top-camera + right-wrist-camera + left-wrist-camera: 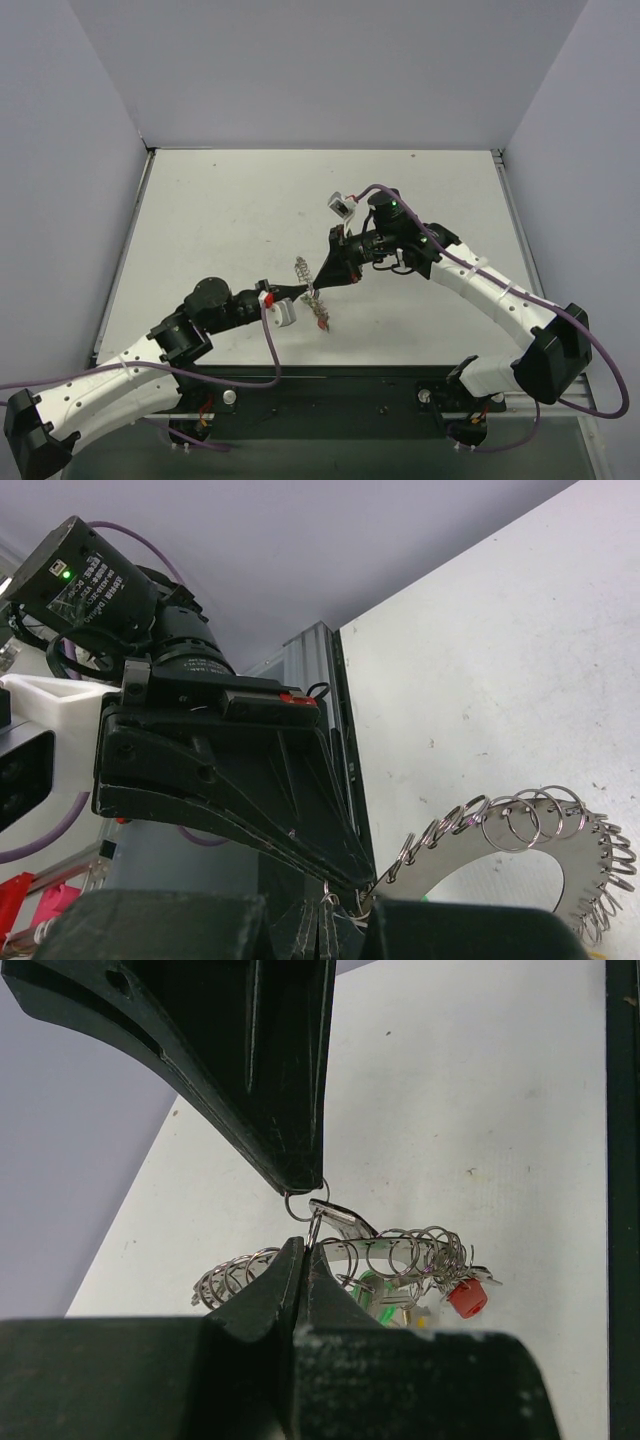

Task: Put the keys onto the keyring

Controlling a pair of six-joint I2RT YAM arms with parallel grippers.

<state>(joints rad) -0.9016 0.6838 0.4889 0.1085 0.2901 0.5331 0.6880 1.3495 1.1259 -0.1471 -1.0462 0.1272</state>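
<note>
The keyring (400, 1250) is a flat grey ring with many small wire loops along its band, held above the table. It also shows in the top view (303, 272) and the right wrist view (545, 870). Keys hang under it: a red head (467, 1298), a green one (374, 1290) and a yellow one (421, 1315); the red one shows in the top view (322, 323). My left gripper (303, 1252) is shut on the ring's edge. My right gripper (302, 1184) is shut on a small wire loop (305, 1206) right above it. The two tips nearly touch (308, 288).
The white table (230, 210) lies below, with grey walls around it. A dark rail (622, 1200) runs along the table's edge. The left arm's black wrist and gripper fill the upper left of the right wrist view.
</note>
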